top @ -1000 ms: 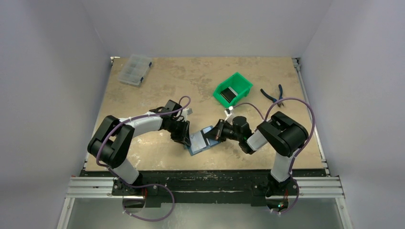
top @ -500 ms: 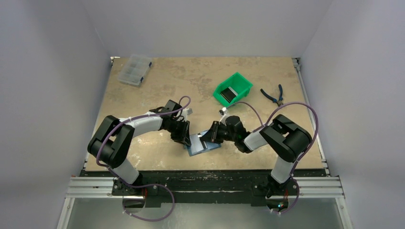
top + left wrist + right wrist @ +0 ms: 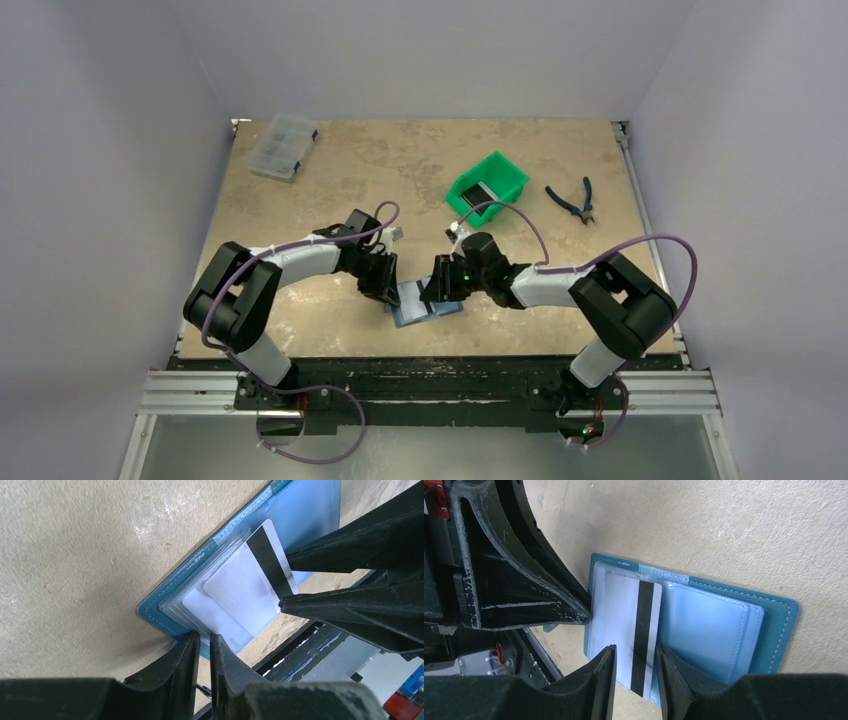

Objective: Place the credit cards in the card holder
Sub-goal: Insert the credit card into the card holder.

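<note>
The holder (image 3: 422, 308) lies open, pockets up, on the desk (image 3: 330, 170) near its front edge, between the two arms. The left tool (image 3: 203, 638) has its fingers drawn to a thin slit, clamped on the holder's outer edge. This anchors the holder so that a push from a card cannot slide it or fold the page over. The right tool (image 3: 635, 650) comes in from the opposite side to a card (image 3: 624, 620) on the page, white with a black stripe, face up. Its fingers stand part open at the card's striped edge, so it reads as not clamped across the card's width, though the contact itself is partly hidden. Working at the striped edge leaves the leading long edge free and flat for feeding into a slot. That leading edge lies over the page nearest the left tool, and the trailing edge lies within the holder's outline. Whether the edge has entered a pocket or rests on top cannot be told. Judgement: insertion is in hand, not finished. The next move calls for a low, straight push across the card's width, toward the left tool. Risk: the edge rides over the clear film instead of under it. A second card (image 3: 480, 198) lies in the bin (image 3: 510, 172), well apart.
</note>
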`<action>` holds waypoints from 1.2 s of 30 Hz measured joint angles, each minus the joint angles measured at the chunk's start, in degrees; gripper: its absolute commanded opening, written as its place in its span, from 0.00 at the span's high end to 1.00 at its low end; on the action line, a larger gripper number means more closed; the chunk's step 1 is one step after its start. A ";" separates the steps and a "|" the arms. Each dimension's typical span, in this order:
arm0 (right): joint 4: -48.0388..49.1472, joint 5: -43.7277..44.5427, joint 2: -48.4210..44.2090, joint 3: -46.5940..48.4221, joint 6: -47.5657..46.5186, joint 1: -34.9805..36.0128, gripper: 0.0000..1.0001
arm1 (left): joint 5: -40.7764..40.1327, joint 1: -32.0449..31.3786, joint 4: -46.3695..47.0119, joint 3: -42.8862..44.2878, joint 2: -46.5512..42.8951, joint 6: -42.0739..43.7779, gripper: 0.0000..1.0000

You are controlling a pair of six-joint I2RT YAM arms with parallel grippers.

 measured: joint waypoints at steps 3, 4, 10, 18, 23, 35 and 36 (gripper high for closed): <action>-1.09 -0.04 -0.02 0.52 -0.79 0.66 0.60 | 0.04 0.00 0.00 0.00 0.00 0.00 0.81; -1.31 0.04 -0.02 0.63 -0.85 1.11 0.62 | 0.07 0.00 0.00 0.00 0.00 0.00 0.81; -1.97 1.42 1.09 2.08 -0.81 4.76 0.66 | 0.17 0.00 0.02 0.00 0.02 0.00 0.81; -1.95 2.64 1.27 2.51 -0.90 5.95 0.58 | 0.20 0.00 -0.11 0.00 -0.02 0.39 0.81; -2.25 2.23 0.48 2.60 -3.28 6.25 0.45 | 0.02 0.00 -0.20 0.00 -0.22 0.61 0.80; -20.68 4.46 -15.98 9.66 -12.57 -1.51 0.18 | -9.66 -1.29 -8.22 4.31 -11.69 0.90 0.40; -22.60 5.35 -17.25 11.41 -14.05 -3.93 0.16 | -10.49 -1.29 -9.25 6.23 -12.83 0.98 0.37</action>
